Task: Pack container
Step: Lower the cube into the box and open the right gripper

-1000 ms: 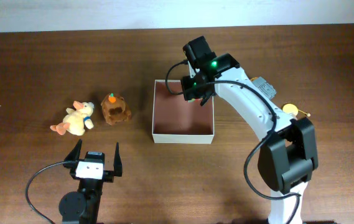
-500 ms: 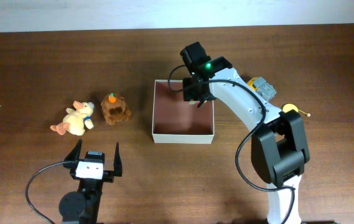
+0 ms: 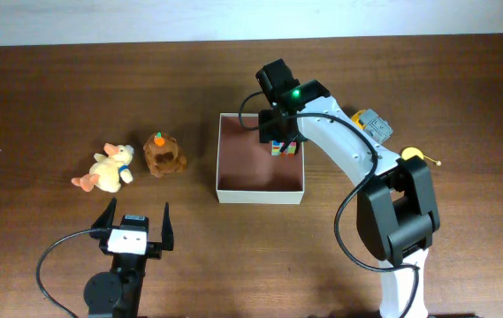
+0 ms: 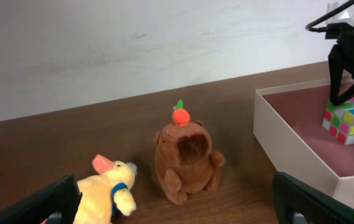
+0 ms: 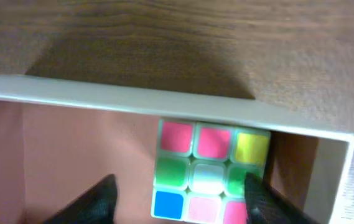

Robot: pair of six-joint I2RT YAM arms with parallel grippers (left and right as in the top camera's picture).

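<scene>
- A pale yellow plush animal (image 3: 105,170) is seen lying on the bench (image 3: 39,97) at the far left, with a blue band at its neck.
- The left hand (image 3: 136,214) is held well above the near edge of the bench, in front of the two plush toys. Its fingers are spread wide apart and nothing is gripped between them.
- A brown plush animal (image 3: 163,155) with a small orange fruit on its head is set upright just beside the yellow one, on its right. The two are close, but it cannot be told whether they touch.
- The container (image 3: 260,193) is placed on the bench right of centre, apart from the brown plush, its open side up and its pinkish-brown floor exposed.
- A multicoloured puzzle cube (image 3: 284,147) is found inside the container, on the floor in the far right corner, close against the walls.
- The right hand (image 3: 279,135) is held directly above the cube. In the right wrist view its fingers are parted wider than the cube, with a clear gap on one side, so the cube is released rather than gripped.
- A small grey object (image 3: 374,123) and a small yellow object (image 3: 412,155) are seen on the bench to the right of the container, beside the right arm.
</scene>
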